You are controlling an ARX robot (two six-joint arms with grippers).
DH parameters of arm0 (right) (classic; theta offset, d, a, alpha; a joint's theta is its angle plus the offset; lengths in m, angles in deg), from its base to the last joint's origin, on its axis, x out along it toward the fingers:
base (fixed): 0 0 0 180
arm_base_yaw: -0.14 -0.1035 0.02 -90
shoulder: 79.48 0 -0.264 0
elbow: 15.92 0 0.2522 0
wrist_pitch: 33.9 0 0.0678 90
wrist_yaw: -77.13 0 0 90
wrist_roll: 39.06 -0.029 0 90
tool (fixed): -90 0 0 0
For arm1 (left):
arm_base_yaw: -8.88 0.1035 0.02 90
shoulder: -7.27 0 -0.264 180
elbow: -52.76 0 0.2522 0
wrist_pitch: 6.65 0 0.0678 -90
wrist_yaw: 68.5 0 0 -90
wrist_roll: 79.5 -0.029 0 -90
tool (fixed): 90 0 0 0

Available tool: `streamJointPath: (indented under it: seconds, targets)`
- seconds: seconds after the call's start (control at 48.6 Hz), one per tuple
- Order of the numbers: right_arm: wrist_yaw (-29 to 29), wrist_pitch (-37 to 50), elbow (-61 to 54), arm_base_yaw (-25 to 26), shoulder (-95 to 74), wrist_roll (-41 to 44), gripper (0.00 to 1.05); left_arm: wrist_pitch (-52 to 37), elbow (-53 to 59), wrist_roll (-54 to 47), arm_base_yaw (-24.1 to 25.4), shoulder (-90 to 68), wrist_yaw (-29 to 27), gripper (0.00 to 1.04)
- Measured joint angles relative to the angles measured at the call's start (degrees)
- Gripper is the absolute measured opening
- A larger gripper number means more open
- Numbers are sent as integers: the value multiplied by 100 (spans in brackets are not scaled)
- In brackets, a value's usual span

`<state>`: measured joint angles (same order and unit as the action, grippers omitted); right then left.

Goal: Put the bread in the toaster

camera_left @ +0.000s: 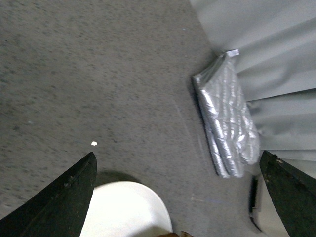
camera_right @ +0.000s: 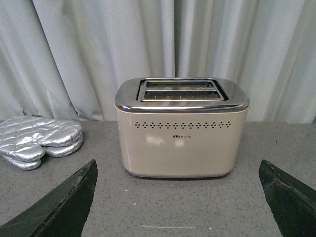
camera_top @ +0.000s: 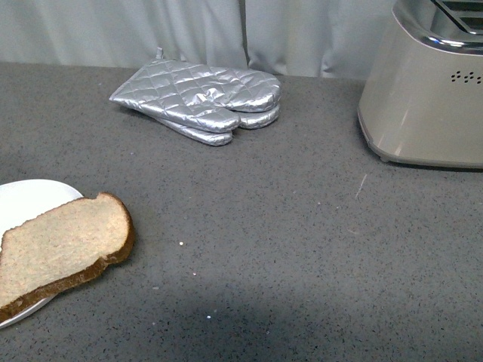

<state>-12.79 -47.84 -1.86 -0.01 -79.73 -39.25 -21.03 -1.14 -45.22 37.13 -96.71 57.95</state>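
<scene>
Bread (camera_top: 64, 249) on plate (camera_top: 30, 197), clear of spread left fingers (camera_left: 59, 202).

Wide-spread left claw (camera_left: 177, 157) and wide-spread right claw (camera_right: 177, 165)

Kitchen-style counter setup, speckled grey worktop (camera_top: 302, 249), toaster (camera_right: 181, 128), silver oven mitts (camera_top: 200, 99), grey curtain backdrop (camera_right: 98, 44)

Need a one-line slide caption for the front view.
Bread overhanging a white plate at front left, silver oven mitts at the back, toaster at right, no arms in view.
</scene>
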Motion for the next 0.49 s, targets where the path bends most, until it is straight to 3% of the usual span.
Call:
streamJointPath:
  seconds: [0.494]
  targets:
    - [0,0,0,0,0,0,95,2140,-1078,-2929,505,-1211,-50,98]
